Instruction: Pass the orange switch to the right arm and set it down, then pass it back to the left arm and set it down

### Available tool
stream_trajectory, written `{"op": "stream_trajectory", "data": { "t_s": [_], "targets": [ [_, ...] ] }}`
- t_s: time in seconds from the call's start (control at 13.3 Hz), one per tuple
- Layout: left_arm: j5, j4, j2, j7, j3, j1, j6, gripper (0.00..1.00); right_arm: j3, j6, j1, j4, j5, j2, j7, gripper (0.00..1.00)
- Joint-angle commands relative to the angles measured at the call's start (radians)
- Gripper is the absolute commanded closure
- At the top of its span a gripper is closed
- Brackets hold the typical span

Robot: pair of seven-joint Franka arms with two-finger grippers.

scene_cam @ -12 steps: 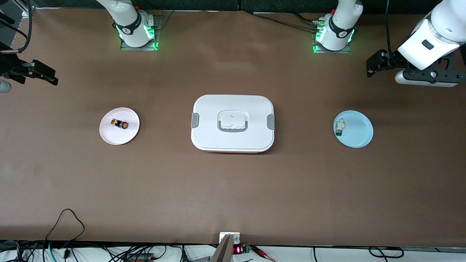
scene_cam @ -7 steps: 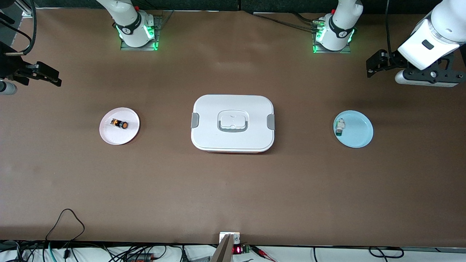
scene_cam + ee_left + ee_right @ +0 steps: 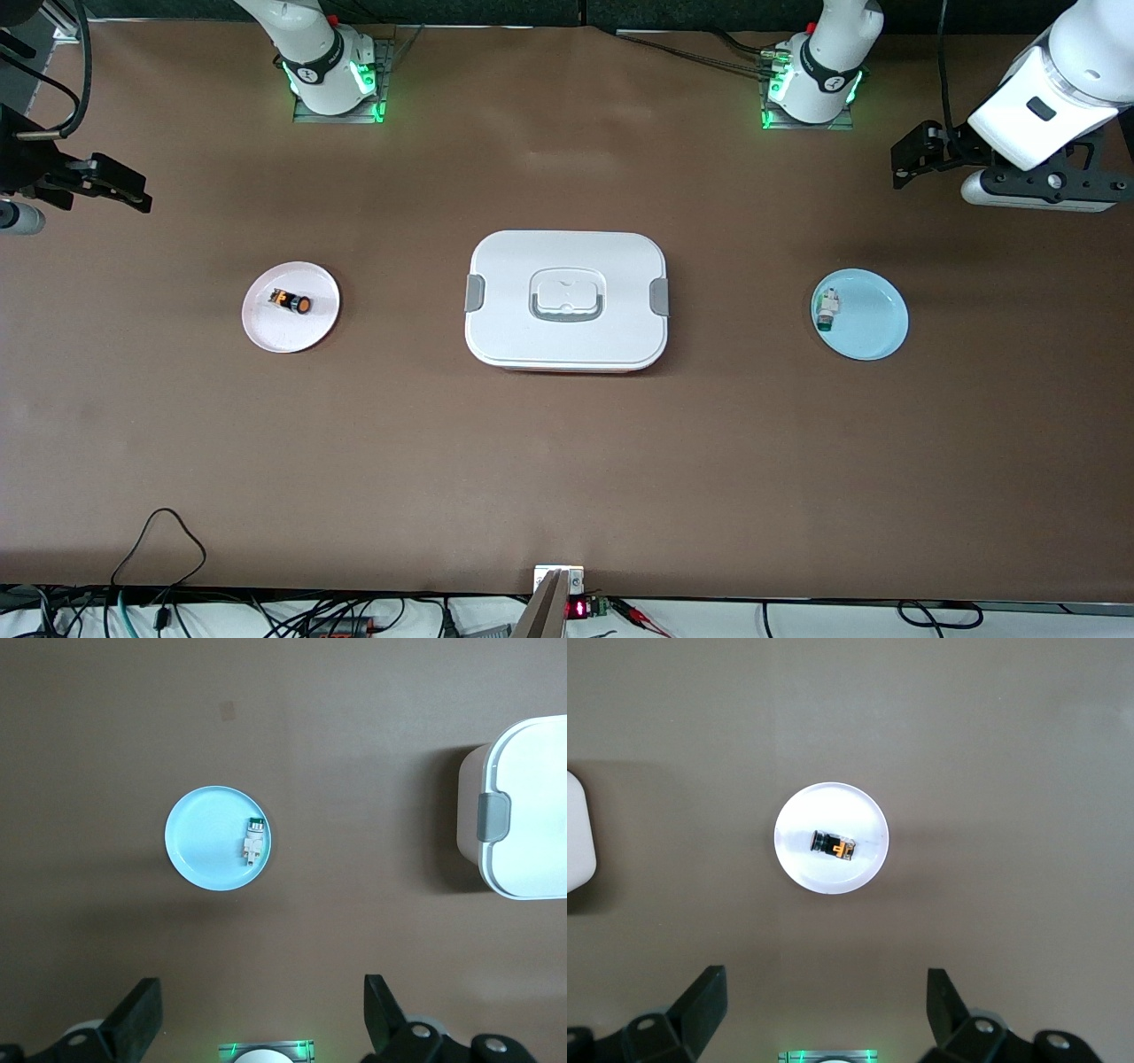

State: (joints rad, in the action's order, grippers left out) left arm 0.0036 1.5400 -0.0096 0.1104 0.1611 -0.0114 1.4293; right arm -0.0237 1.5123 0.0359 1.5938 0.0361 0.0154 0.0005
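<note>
Right end effector (image 3: pixel 824 1010) hangs high over the counter (image 3: pixel 567 461) at the right arm's end, fingers spread wide, holding nothing. Orange switch (image 3: pixel 291 302) lies on its side on the pink plate (image 3: pixel 266 332), toward the right arm's end. White box (image 3: pixel 567 299) sits mid-counter, lid on, between the two plates and well apart from both. Blue plate (image 3: pixel 873 328) toward the left arm's end carries a small white switch (image 3: pixel 827 310) with a green end, near the plate's rim. Left end effector (image 3: pixel 261 1014) hangs high over the counter at the left arm's end, fingers wide apart, empty.
</note>
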Motion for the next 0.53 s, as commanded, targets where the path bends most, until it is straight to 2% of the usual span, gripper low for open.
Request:
{"op": "stream_trajectory", "data": {
  "t_s": [0.0, 0.45],
  "targets": [
    [-0.011, -0.012, 0.002, -0.009, 0.003, 0.007, -0.009, 0.0, 0.001, -0.015, 0.001, -0.026, -0.015, 0.023, -0.019, 0.0],
    [-0.011, -0.012, 0.0, -0.009, 0.001, 0.007, -0.01, 0.0, -0.001, -0.02, -0.016, -0.02, -0.016, 0.038, -0.028, 0.0]
  ]
}}
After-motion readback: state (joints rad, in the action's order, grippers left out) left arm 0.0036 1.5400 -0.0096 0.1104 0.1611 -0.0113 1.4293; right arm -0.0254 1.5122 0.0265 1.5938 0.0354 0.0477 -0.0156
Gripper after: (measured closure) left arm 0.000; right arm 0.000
